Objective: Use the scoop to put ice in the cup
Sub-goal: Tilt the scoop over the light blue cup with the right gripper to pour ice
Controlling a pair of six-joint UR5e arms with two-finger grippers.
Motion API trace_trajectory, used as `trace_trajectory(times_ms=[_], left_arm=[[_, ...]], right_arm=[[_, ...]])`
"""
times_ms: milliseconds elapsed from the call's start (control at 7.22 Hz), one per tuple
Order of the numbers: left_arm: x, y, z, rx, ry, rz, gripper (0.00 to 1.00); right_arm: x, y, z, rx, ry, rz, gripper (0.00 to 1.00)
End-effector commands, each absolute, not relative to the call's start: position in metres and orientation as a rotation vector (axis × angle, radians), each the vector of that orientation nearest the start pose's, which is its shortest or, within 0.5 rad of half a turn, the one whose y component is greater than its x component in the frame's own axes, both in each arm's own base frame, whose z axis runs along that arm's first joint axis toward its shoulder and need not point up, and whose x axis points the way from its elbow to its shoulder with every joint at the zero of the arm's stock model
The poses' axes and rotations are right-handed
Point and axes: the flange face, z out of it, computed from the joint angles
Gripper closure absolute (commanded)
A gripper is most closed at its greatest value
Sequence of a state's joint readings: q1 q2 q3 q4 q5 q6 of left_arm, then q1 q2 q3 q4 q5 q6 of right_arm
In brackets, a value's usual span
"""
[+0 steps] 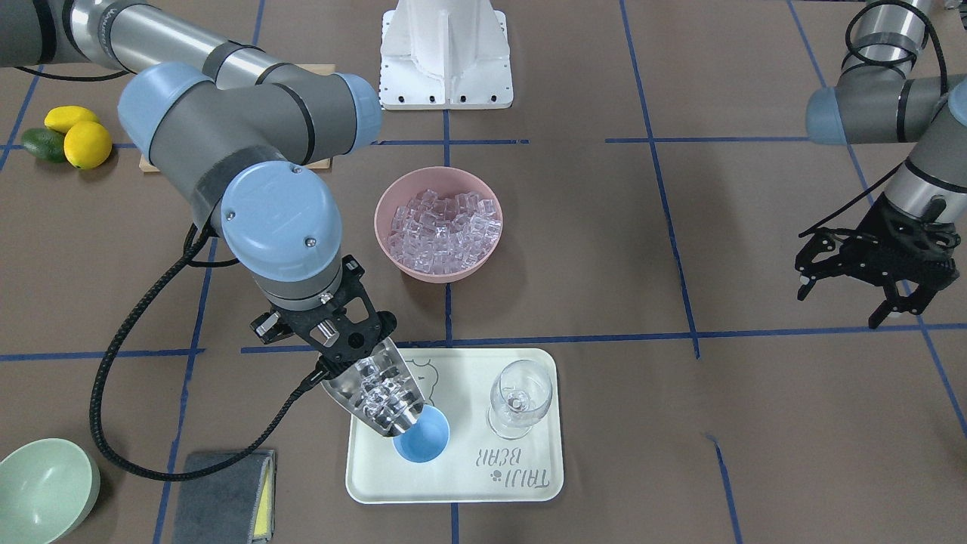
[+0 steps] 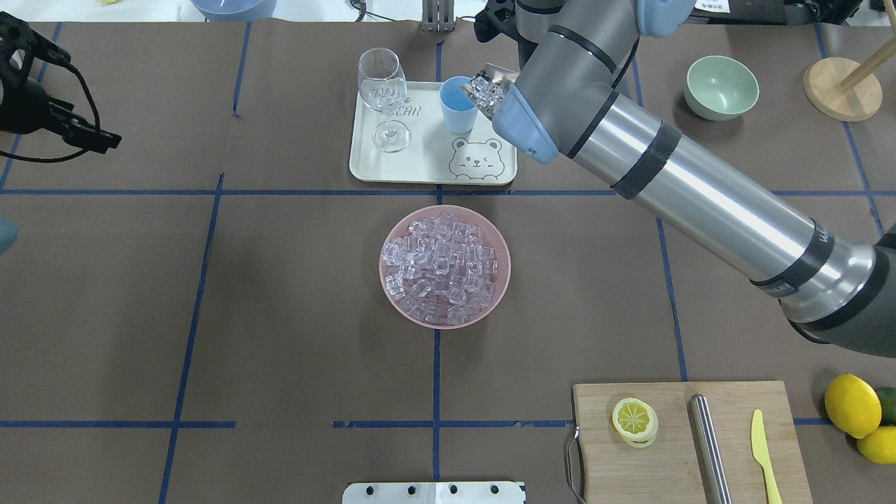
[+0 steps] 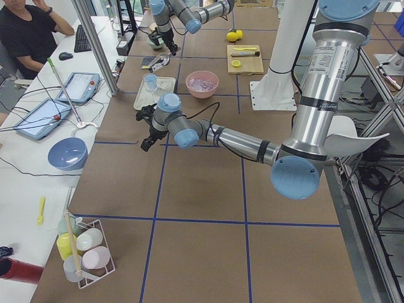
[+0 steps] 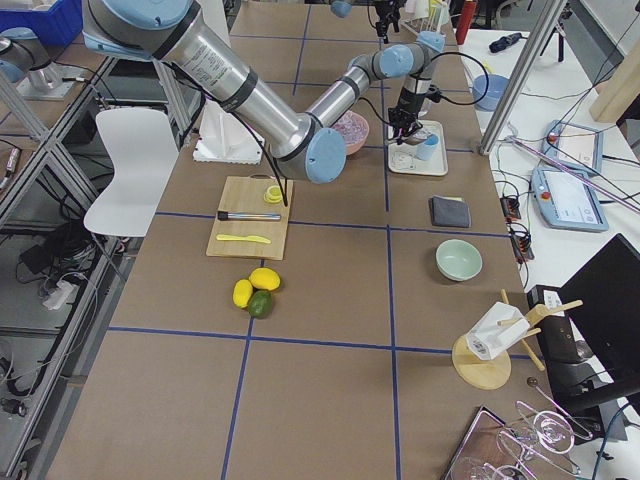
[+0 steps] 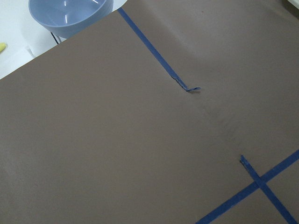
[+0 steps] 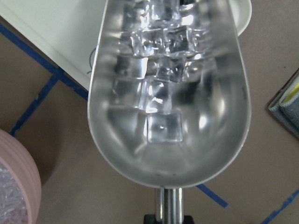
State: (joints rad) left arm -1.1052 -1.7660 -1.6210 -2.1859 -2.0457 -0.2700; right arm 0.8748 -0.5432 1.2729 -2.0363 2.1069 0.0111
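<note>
My right gripper (image 1: 338, 357) is shut on the short handle of the steel scoop (image 1: 376, 394). The scoop is tilted down, its lip at the rim of the light-blue cup (image 1: 423, 441) on the tray. Several clear ice cubes (image 6: 161, 74) lie in the scoop's trough (image 6: 168, 154), bunched toward the front. The cup (image 2: 458, 106) stands upright; I cannot tell whether there is ice inside. A pink bowl (image 1: 438, 224) full of ice (image 2: 442, 267) sits mid-table. My left gripper (image 1: 842, 302) is open and empty, far off to the side above the table.
The white tray (image 1: 453, 491) also holds a clear stemmed wine glass (image 1: 520, 398) beside the cup. A pale green bowl (image 1: 41, 487) and a grey cloth (image 1: 223, 495) lie near the tray. A cutting board (image 2: 700, 455) with lemon slice, steel rod and yellow knife, plus lemons (image 1: 87, 143), sit near the robot.
</note>
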Motion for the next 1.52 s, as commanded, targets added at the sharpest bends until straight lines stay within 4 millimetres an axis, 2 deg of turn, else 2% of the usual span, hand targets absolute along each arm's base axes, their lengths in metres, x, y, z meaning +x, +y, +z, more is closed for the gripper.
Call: trace_trajectory(times_ms=[0,277,554,831,1385], left_arm=[[0.189,-0.571,0.466,0.629,0.724,0.386,0.0],[0.189,-0.57,0.468,0.626,0.725,0.386,0.0],[0.187,-0.568,0.469,0.624,0.725,0.385,0.0],[0.187,-0.567,0.472,0.621,0.724,0.385,0.0],[0.187,-0.567,0.472,0.621,0.724,0.385,0.0]], right_arm=[[-0.438,-0.666,0.157,-0.02,-0.557,-0.768,1.0],[-0.435,-0.665,0.162,-0.057,-0.51,-0.807,1.0],[-0.43,-0.665,0.152,-0.074,-0.452,-0.842,1.0],[-0.44,-0.675,0.138,-0.091,-0.418,-0.854,1.0],[-0.437,-0.679,0.142,-0.083,-0.343,-0.899,1.0]])
